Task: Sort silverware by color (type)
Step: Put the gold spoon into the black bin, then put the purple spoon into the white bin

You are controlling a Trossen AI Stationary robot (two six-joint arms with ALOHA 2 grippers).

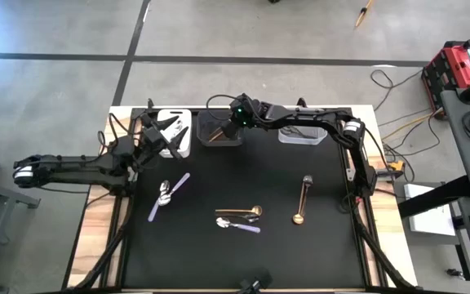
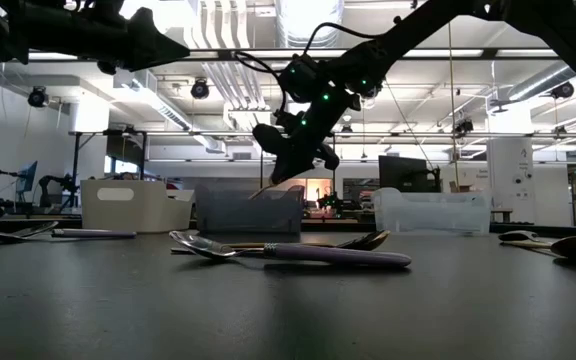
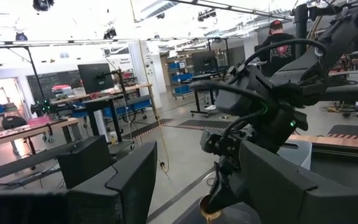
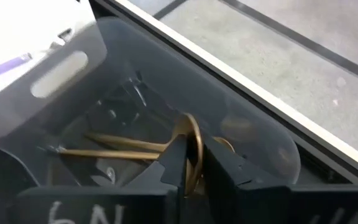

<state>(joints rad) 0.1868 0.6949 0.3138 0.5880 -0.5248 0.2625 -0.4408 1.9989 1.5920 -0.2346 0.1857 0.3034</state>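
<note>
Gold spoon [image 4: 191,146]: pinched between my right pincer's fingers, hanging into the dark bin [image 1: 220,129] above other gold pieces.
Right pincer [image 4: 191,171]: narrow, clamped on the spoon over that bin.
Left pincer [image 1: 166,135]: wide, empty, over the white bin [image 1: 178,116].
Worktop [image 1: 219,253]: purple-handled spoons [image 1: 170,194] and gold ones lie well apart from me.

Three bins [image 1: 225,129], three purple-handled spoons [image 1: 170,194], three gold spoons [image 1: 302,199] on the mat.
</note>
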